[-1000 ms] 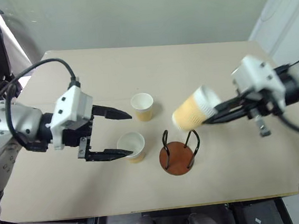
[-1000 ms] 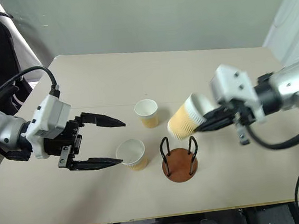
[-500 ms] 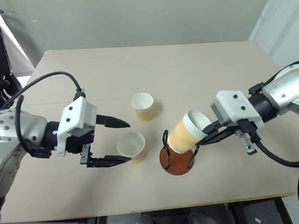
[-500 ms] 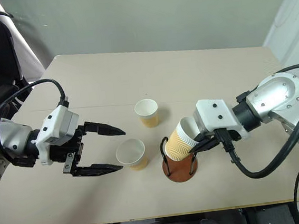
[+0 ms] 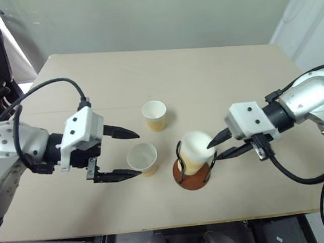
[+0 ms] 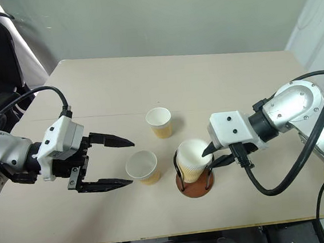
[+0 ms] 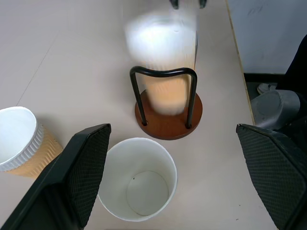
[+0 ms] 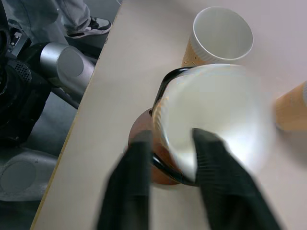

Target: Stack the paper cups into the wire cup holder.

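- The right gripper (image 5: 217, 148), its two black fingers parted and gripping nothing, sits just right of a tan ribbed paper cup (image 5: 194, 150) standing blurred between the black wire loops of the round reddish-brown cup holder (image 5: 191, 176).
- The left gripper (image 5: 132, 153), fingers spread wide, brackets a second paper cup (image 5: 142, 159) at its tips.
- A third cup (image 5: 154, 115) stands farther back on the beige table (image 5: 215, 76).
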`<control>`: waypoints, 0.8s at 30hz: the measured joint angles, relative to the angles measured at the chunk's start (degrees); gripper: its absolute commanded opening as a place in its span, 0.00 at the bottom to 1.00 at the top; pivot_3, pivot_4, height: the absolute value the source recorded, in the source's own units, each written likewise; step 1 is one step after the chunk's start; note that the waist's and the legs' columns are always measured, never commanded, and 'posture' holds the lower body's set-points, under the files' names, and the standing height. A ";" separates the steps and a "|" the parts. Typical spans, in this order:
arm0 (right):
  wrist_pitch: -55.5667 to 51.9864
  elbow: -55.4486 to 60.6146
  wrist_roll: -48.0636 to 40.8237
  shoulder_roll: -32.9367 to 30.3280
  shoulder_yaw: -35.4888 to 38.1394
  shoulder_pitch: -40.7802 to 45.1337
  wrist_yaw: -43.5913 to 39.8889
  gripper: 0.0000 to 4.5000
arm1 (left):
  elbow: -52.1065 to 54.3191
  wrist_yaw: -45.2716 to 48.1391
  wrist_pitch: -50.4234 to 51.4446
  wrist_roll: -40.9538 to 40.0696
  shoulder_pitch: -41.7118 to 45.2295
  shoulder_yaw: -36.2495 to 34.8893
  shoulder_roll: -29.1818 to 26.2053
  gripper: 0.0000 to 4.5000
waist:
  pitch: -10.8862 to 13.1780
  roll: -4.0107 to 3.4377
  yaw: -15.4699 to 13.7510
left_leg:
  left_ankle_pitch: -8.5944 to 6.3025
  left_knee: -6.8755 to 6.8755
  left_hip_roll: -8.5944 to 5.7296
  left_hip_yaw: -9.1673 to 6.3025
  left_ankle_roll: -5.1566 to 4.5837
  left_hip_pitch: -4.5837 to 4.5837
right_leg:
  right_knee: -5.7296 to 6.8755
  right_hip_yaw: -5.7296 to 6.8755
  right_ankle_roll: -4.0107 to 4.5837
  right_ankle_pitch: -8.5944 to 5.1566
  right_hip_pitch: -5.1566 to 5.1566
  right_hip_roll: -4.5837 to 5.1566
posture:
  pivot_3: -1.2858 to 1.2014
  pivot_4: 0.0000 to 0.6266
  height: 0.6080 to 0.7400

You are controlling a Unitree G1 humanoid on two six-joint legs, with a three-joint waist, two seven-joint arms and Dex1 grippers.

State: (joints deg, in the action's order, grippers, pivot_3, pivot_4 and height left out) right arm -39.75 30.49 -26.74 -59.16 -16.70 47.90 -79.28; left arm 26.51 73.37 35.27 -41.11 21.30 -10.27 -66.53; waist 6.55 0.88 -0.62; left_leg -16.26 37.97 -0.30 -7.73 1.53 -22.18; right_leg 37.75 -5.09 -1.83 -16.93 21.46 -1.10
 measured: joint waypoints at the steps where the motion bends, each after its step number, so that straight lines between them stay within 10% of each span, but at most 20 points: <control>1: 0.00 0.00 0.02 0.04 0.00 0.00 0.00 0.61 | 0.00 0.00 0.00 0.00 0.00 0.00 -0.02 1.00 | 0.00 0.00 0.00 | 0.00 0.00 0.00 0.00 0.00 0.00 | 0.00 0.00 0.00 0.00 0.00 0.00 | 0.52 0.24 1.00; 6: -0.35 -0.91 -0.01 0.03 0.27 -0.16 0.14 0.99 | -0.23 0.20 -0.08 0.19 0.07 0.01 -0.06 1.00 | 0.00 0.00 -0.01 | 0.00 -0.01 0.00 0.00 0.00 0.00 | -0.02 0.00 0.00 0.00 0.00 0.00 | 0.52 0.24 1.00; 17: -9.21 -22.07 -16.11 -2.48 38.16 -29.87 -3.64 0.99 | -3.71 4.08 -8.50 13.59 0.86 10.53 -2.54 1.00 | -0.02 0.06 -2.13 | -0.04 -0.18 -0.02 -0.02 0.09 -0.08 | -0.28 0.06 0.21 -0.10 -0.01 0.06 | 0.52 0.24 1.00; 24: -10.04 -14.76 -20.61 -0.24 44.46 -35.28 2.68 0.99 | -4.36 6.43 -10.31 15.39 3.36 14.54 0.95 1.00 | 0.02 -0.08 -0.17 | -0.06 -0.35 0.03 0.16 0.10 0.02 | -0.10 -0.06 0.22 -0.10 0.08 -0.04 | 0.52 0.24 1.00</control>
State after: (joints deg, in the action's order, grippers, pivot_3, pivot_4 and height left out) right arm -49.79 15.73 -47.35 -59.40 27.75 12.62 -76.60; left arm 22.15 79.80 24.96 -25.73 24.66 4.26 -65.59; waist 6.58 0.80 -0.79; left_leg -16.32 37.63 -0.27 -7.57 1.63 -22.16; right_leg 37.65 -5.14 -1.61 -17.03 21.55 -1.15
